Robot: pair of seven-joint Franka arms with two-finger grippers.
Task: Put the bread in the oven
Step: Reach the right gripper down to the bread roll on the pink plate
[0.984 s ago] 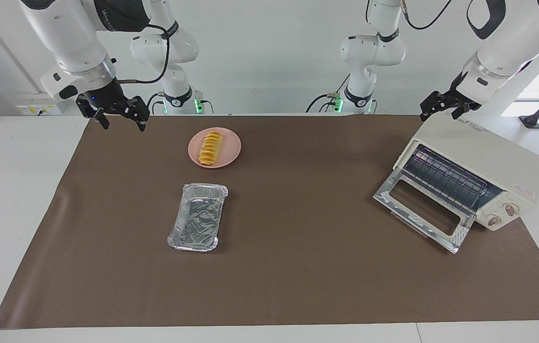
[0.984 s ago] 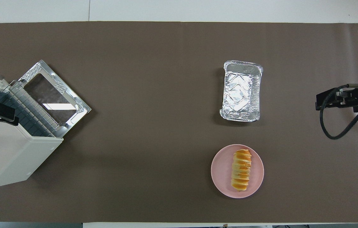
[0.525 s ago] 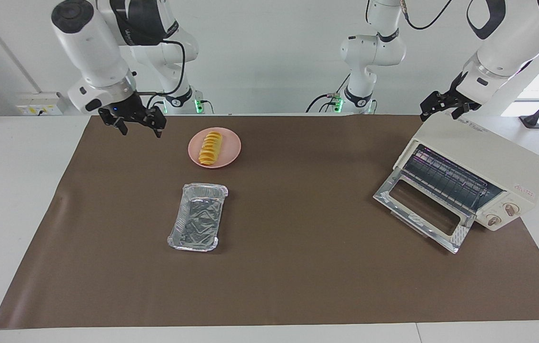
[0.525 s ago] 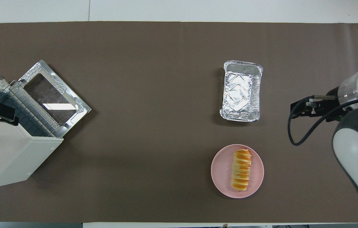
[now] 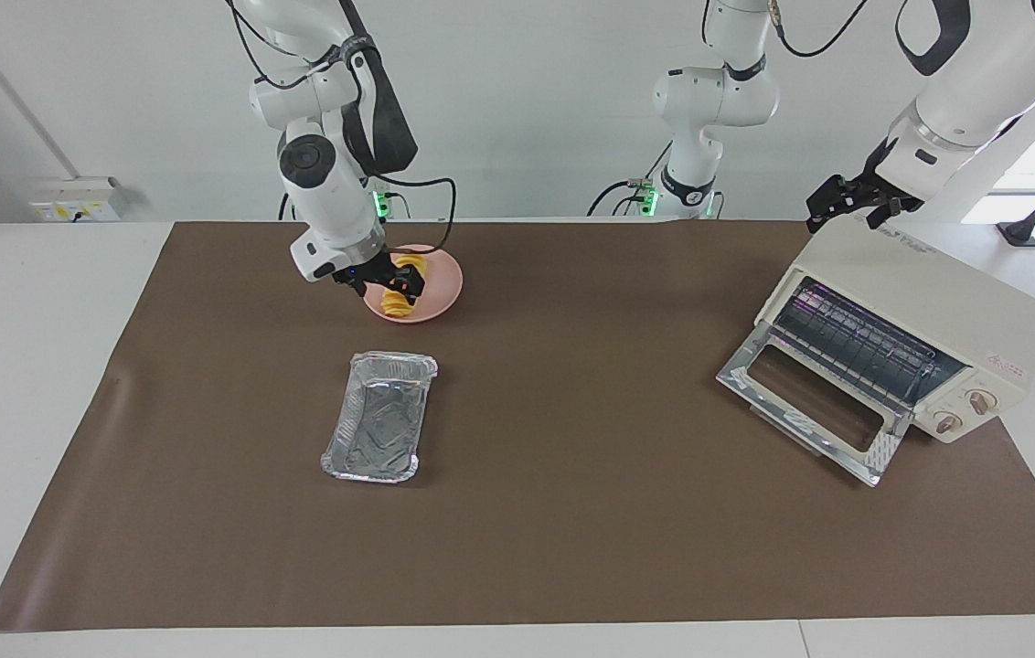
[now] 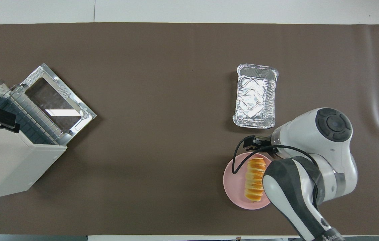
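Right gripper (image 5: 387,285) is up over the plate (image 5: 444,288), at the bread (image 5: 402,284), on the part of the loaf toward the foil tray (image 5: 379,416). Fingers spread, nothing gripped; contact w/ the loaf can't be confirmed. Bread lies lengthwise on the plate, and the plate sits nearer to the robots than the tray, both toward the right arm's end of the table.

Mid-table: bare brown mat (image 5: 572,411) between plate and oven.

Oven (image 5: 915,334) stands well apart from the plate, toward the left arm's end, set at an angle. Door (image 5: 815,407) is dropped open onto the mat, wire rack (image 5: 856,343) exposed, nothing on it. Left gripper (image 5: 849,205) waits above the oven's top near the door opening, fingers apart, empty.

Judgement: step in hand is the reach for the bread; pick not yet made. Next move calls for settling the fingers astride the loaf's narrow width, closing gently as it looks soft, then lifting clear of the plate. Tray's role unclear; loaf may need staging there or a handover, given the gap to the oven
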